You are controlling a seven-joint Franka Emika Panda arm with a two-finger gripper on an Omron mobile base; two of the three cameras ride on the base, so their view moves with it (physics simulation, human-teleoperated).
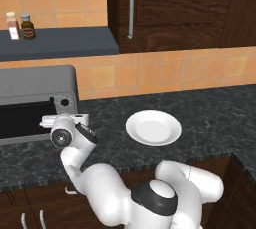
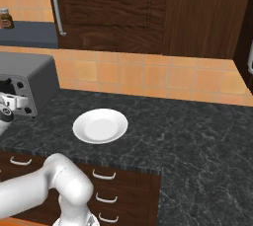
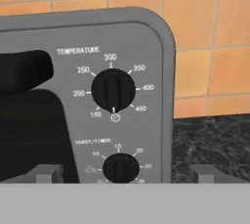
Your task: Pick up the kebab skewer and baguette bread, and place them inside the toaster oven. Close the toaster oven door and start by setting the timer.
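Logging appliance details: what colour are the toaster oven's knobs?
Black, set on the toaster oven's grey panel; the temperature knob shows best in the hand view.

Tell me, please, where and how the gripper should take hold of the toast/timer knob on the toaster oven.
Grip the toast/timer knob across its round rim, coming straight at the toaster oven front. It is the lower dial, facing outward; the open gripper already frames it.

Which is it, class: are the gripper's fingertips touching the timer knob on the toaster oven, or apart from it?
Apart. In the hand view both fingertips stand wide of the timer knob, one on either side, with grey toaster oven panel showing between.
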